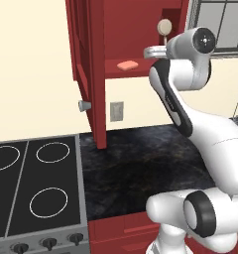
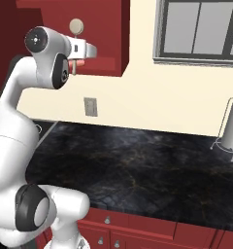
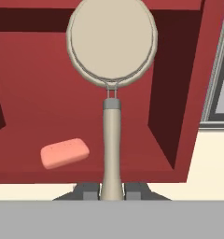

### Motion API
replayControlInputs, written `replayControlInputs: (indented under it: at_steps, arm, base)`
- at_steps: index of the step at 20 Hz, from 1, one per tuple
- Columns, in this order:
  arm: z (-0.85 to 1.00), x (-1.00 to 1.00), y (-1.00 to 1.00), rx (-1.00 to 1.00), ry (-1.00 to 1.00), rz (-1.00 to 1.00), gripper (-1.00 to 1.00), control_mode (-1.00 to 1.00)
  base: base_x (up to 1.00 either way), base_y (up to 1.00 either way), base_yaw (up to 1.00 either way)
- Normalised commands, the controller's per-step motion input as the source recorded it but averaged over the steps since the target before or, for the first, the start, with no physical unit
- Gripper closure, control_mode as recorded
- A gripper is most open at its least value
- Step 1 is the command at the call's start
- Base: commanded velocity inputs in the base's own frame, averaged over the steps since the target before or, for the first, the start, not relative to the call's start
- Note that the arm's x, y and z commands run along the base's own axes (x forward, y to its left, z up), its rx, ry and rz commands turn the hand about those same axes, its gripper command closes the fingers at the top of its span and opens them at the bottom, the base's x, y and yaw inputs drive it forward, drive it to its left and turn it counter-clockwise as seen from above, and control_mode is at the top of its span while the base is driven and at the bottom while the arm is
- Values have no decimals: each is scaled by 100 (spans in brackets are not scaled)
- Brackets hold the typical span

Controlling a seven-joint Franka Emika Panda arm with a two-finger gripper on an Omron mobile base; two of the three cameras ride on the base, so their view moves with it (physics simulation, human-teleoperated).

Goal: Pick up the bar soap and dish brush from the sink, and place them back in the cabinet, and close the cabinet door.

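In the left base view, the small flat pink bar soap (image 1: pixel 127 65) lies on the shelf inside the dark red wall cabinet (image 1: pixel 136 34). The beige dish brush with its round head (image 1: pixel 164 26) stands upright to the right of the soap, at the front of the cabinet. The tall dark red cabinet door (image 1: pixel 91 69) hangs open to the left, and its small grey round knob (image 1: pixel 84 105) sticks out. Below is the black marbled stone table (image 1: pixel 141 168), a black stove top with white rings (image 1: pixel 34 186), a cream wall and a grey wall socket (image 1: pixel 116 111).

In the right base view, the white arm reaches up to the cabinet. The brush head (image 2: pixel 76 26) shows above the arm's wrist. This side also shows a grey framed window (image 2: pixel 201 31) and a white roll on a wire stand (image 2: pixel 232 126) at the far right of the table.

In the hand view, the hand (image 3: pixel 112 190) is shut tight on the thin straight handle of the brush. The round head (image 3: pixel 112 39) points up, in front of the red cabinet. The pink soap (image 3: pixel 65 152) lies flat on the shelf, to the left of the handle and apart from it.
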Motion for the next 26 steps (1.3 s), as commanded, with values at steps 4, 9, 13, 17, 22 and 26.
replayControlInputs:
  at_steps: [4,9,13,17,22,26]
  arm:
    - [0,17,18,0,6,0,100,-100]
    - [0,24,11,0,3,0,100,-100]
    - [0,31,2,0,2,0,100,-100]
    - [0,32,0,0,3,0,100,-100]
    - [0,37,0,0,2,0,100,-100]
    - [0,37,0,0,1,0,100,-100]
  base:
    - [0,0,0]
    - [0,0,0]
    - [0,0,0]
    - [0,0,0]
    - [0,0,0]
    - [0,0,0]
